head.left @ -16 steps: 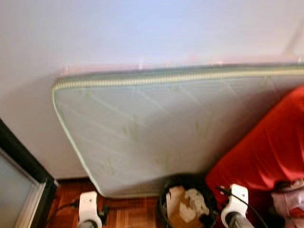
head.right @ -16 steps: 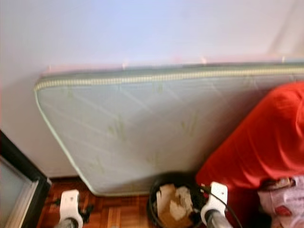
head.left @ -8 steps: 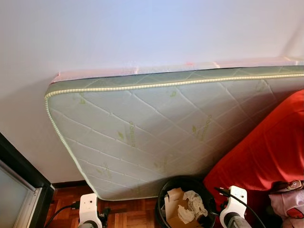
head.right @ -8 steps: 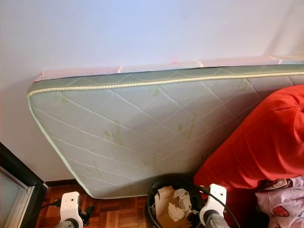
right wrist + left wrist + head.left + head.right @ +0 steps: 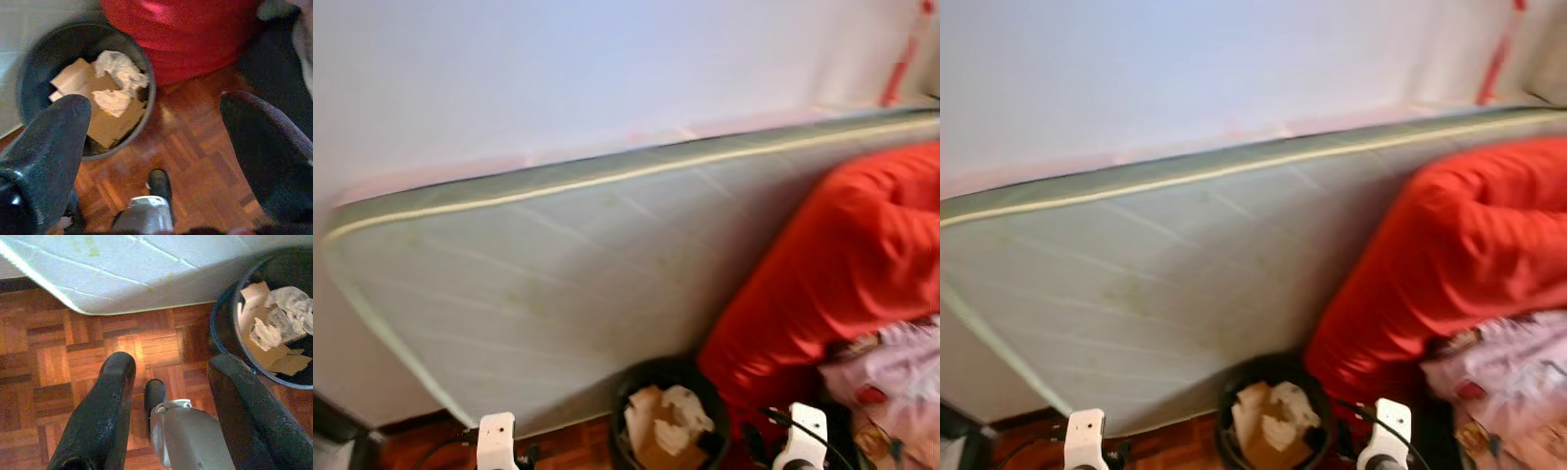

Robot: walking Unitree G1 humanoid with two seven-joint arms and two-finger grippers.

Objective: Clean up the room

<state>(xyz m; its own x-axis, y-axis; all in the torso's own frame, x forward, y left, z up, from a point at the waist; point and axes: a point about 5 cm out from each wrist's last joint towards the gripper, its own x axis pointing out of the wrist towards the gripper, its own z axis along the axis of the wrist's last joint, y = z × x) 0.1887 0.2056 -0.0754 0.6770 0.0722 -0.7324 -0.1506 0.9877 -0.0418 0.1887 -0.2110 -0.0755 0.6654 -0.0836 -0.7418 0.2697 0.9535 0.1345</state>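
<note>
Both of your grippers hang low and empty over the parquet floor [image 5: 58, 357], with the waste bin [image 5: 664, 411] between them.

You have the left gripper [image 5: 171, 377] spread wide with nothing between its black fingers [image 5: 105, 406]; the bin sits just beside it. Your right gripper [image 5: 151, 142] is spread even wider and holds nothing, the bin's rim close by one finger. The dark round bin stands on the floor, holding torn cardboard [image 5: 105, 122] and crumpled paper [image 5: 120, 71]. Behind it a pale green quilted mattress [image 5: 558, 264] leans on its long edge against the white wall [image 5: 558, 69]. A large red cushion [image 5: 842, 255] rests against the mattress beside the bin, and pink patterned fabric [image 5: 891, 372] lies below the cushion. The head views are blurred.
</note>
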